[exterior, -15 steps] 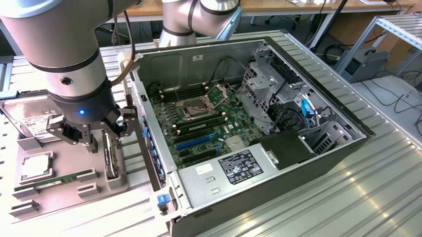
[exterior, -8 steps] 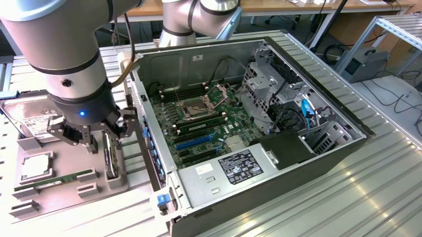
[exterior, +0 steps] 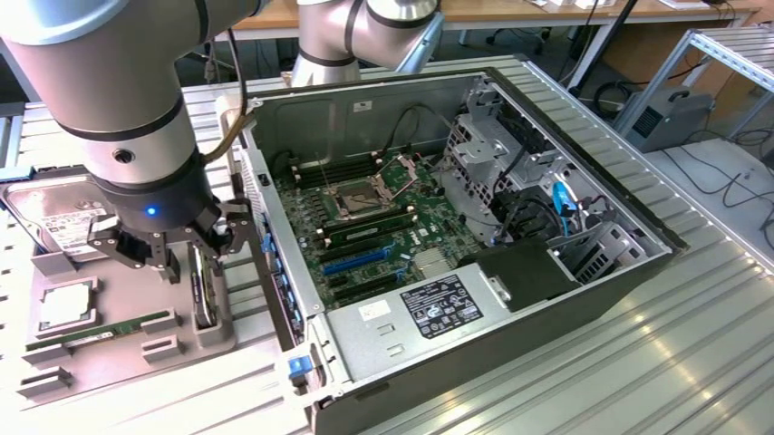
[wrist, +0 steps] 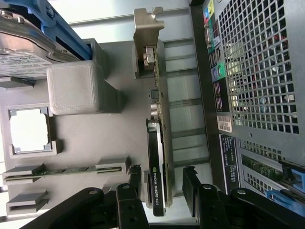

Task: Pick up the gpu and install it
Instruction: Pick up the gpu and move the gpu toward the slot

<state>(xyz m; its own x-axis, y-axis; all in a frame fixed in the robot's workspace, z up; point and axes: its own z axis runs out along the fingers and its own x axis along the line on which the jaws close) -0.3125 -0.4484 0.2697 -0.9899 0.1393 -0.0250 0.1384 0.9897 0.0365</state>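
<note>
The gpu (wrist: 159, 143) stands on its edge in a slot of the grey holder tray (wrist: 95, 138), its black cooler facing one side and its silver end bracket (wrist: 145, 33) at the far end. My gripper (wrist: 162, 188) is open and straddles the cooler end of the card, with one black finger (wrist: 189, 186) on each side and a small gap to the card on both. In the exterior view the gripper (exterior: 181, 249) hangs just over the gpu (exterior: 206, 290), at the left of the open computer case (exterior: 581, 281).
The grey holder tray (exterior: 133, 362) also carries a silver hard drive (exterior: 54, 217), a square processor (exterior: 67, 304) and a slim RAM stick (exterior: 103, 328). The case's perforated side wall (wrist: 257, 71) runs close beside the gpu. The motherboard (exterior: 375, 227) lies exposed inside the case.
</note>
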